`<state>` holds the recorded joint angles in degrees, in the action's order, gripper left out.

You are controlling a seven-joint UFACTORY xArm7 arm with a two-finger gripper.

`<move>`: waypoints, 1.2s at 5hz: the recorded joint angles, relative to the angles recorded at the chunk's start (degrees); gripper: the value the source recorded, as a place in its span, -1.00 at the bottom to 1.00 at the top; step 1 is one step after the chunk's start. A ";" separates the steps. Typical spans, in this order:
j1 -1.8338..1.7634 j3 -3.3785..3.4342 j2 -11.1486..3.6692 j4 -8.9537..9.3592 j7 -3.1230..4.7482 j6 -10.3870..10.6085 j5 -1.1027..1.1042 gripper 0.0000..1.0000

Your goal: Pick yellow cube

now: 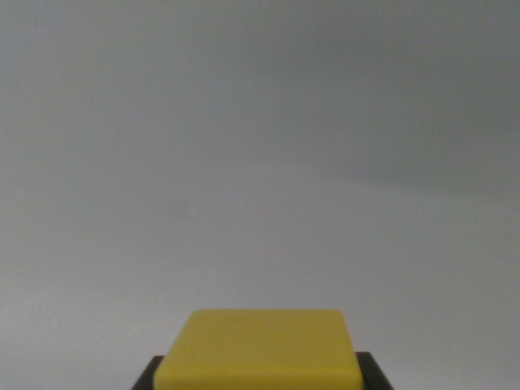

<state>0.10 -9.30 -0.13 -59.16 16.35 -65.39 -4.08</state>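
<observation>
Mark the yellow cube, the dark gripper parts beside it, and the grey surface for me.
yellow cube (258, 345), wrist view, middle of its top face.
gripper (258, 375), wrist view, midway between the dark tips flanking the cube.
grey surface (260, 162), wrist view, bare area above the cube.

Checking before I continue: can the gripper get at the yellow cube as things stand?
Probably yes: the yellow cube sits between dark gripper parts at the bottom edge, nothing blocking it. Whether it is gripped cannot be told.
</observation>
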 joint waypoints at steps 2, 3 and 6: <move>-0.04 -0.03 1.27 -1.46 -0.38 -2.69 0.38 1.00; -0.04 -0.03 1.27 -1.46 -0.38 -2.69 0.38 1.00; -0.10 -0.09 3.54 -4.06 -1.06 -7.51 1.06 1.00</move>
<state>0.00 -9.39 3.41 -63.21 15.29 -72.90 -3.02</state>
